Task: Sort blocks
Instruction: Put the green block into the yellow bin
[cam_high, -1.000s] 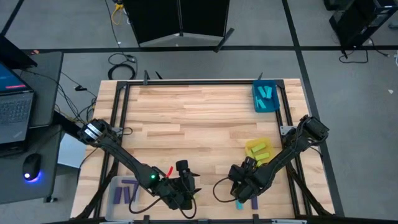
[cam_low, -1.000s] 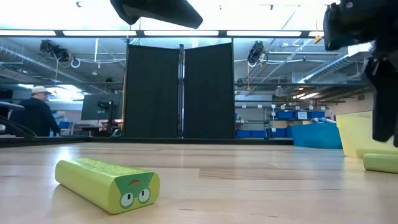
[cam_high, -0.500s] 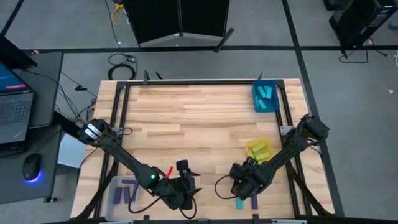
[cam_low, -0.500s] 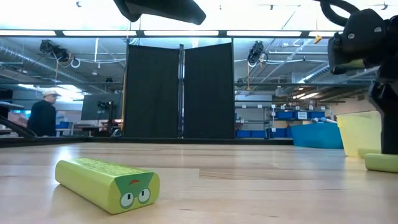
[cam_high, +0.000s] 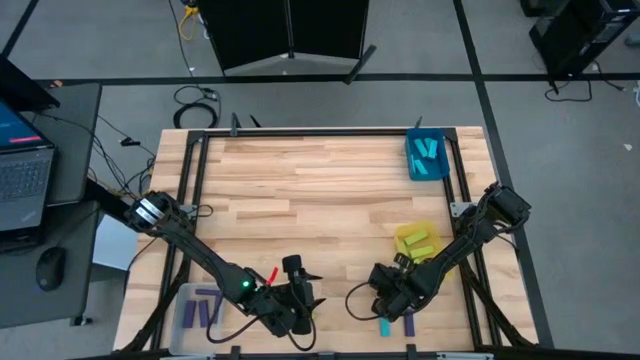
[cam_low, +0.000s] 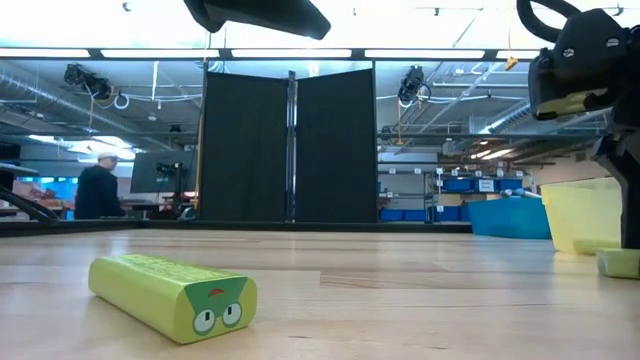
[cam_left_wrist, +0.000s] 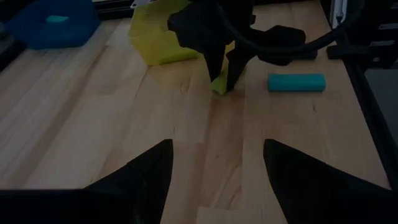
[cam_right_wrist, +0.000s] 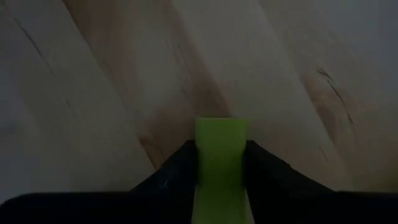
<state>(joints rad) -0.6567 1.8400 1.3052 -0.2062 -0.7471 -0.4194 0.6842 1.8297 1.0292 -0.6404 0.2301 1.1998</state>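
A yellow-green block lies on the wooden table near its front edge, right of the middle, with my right gripper shut on it. A cyan block and a purple block lie just beside it. Another yellow-green block, with a face on its end, lies flat close to the low camera. My left gripper hovers open near the front edge at mid-table, facing the right gripper, with nothing between its fingers. My right gripper pinches the yellow-green block by its two long sides, one finger on each side. The fingers come from above, pointing steeply down. The block lies flat on the table.
A yellow tray with yellow-green blocks stands just behind the right gripper. A blue tray with cyan blocks sits at the far right corner. A clear tray with purple blocks is at the front left. The table's middle and far left are bare wood.
My right gripper has sunk toward the table, down over the yellow-green block beside the yellow tray. In the low view that block's visible end has shifted a little to the right.
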